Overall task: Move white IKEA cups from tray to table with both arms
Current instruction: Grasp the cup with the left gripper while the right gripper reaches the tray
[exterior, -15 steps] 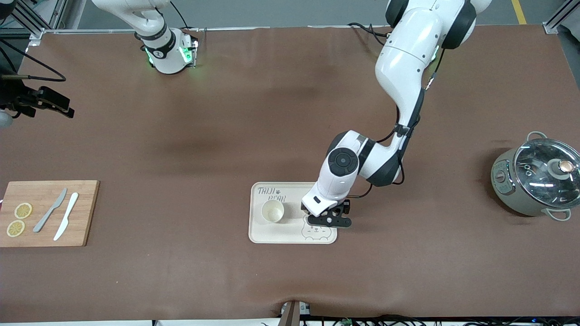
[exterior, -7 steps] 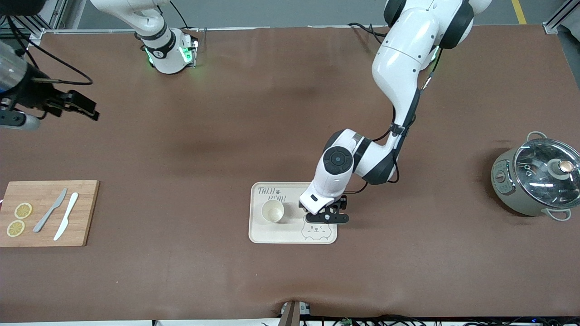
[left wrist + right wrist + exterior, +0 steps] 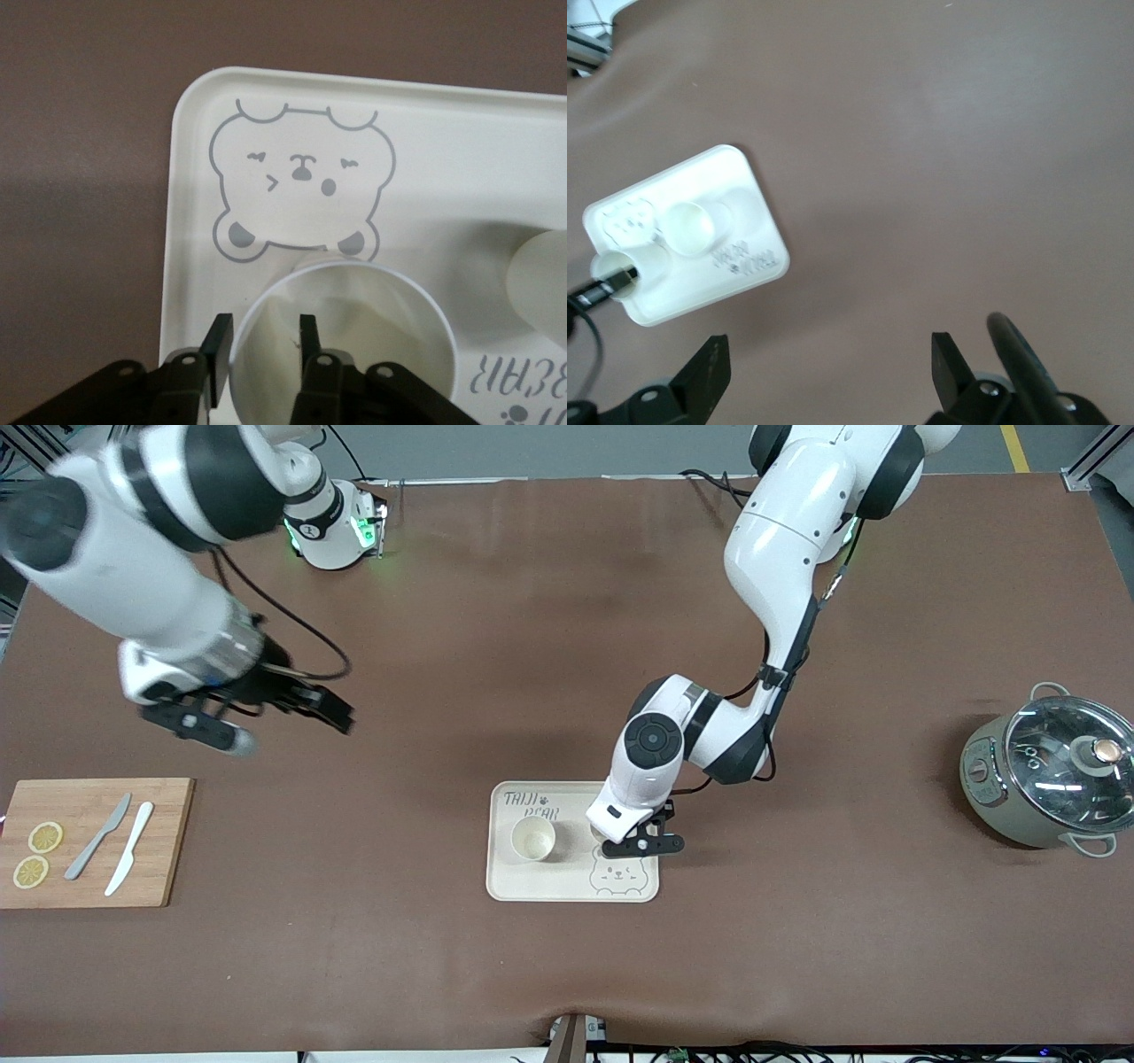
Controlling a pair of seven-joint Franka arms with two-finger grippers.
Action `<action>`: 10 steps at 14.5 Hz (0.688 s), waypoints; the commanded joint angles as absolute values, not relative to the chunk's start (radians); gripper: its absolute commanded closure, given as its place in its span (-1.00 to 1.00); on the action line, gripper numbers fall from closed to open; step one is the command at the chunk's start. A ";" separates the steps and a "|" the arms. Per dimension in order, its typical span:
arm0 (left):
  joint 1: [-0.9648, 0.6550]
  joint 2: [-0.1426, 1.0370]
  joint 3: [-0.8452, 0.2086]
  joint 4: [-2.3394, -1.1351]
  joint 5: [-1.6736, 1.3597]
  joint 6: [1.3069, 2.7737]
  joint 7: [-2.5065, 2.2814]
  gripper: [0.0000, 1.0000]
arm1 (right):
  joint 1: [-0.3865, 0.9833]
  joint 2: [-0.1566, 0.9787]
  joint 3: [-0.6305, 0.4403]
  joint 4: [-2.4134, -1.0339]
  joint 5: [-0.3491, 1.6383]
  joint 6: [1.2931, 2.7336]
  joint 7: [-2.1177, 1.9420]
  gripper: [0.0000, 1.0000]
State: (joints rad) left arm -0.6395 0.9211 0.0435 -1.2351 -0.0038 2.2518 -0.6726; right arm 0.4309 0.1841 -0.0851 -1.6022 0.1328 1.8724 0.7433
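Observation:
On the cream bear tray [image 3: 567, 887] stands one white cup [image 3: 533, 838], upright and free. The other white cup [image 3: 354, 328] stands beside it on the tray [image 3: 190, 221], above the printed bear, and my left wrist mostly hides it in the front view. My left gripper [image 3: 264, 326] [image 3: 640, 844] straddles this cup's wall. One finger lies against the outside, the other is inside with a small gap to the wall. My right gripper [image 3: 297, 735] [image 3: 828, 354] hangs open and empty over bare table, toward the right arm's end. Its wrist view shows the tray [image 3: 735, 266] with both cups.
A wooden cutting board [image 3: 168, 841] with two lemon slices [image 3: 37, 854] and two knives [image 3: 115, 847] lies at the right arm's end. A grey-green pot with a glass lid [image 3: 1045, 775] stands at the left arm's end.
My right arm has swung in from the table's edge toward the middle. My left gripper has shifted a little onto the cup's wall and its fingers have narrowed.

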 commanded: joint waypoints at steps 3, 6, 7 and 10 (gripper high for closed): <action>-0.643 0.887 0.055 -1.270 0.002 2.230 -0.693 1.00 | 0.515 0.404 -0.098 -1.542 0.140 2.116 0.910 -1.00; -0.632 0.767 0.055 -1.363 0.002 2.142 -0.666 1.00 | 0.548 0.541 -0.098 -1.491 0.141 2.246 0.946 -1.00; -0.615 0.718 0.054 -1.406 -0.002 2.125 -0.646 1.00 | 0.552 0.573 -0.098 -1.461 0.143 2.247 0.960 -1.00; -0.585 0.536 0.051 -1.595 -0.014 2.123 -0.586 1.00 | 0.574 0.629 -0.098 -1.402 0.140 2.249 1.002 -1.00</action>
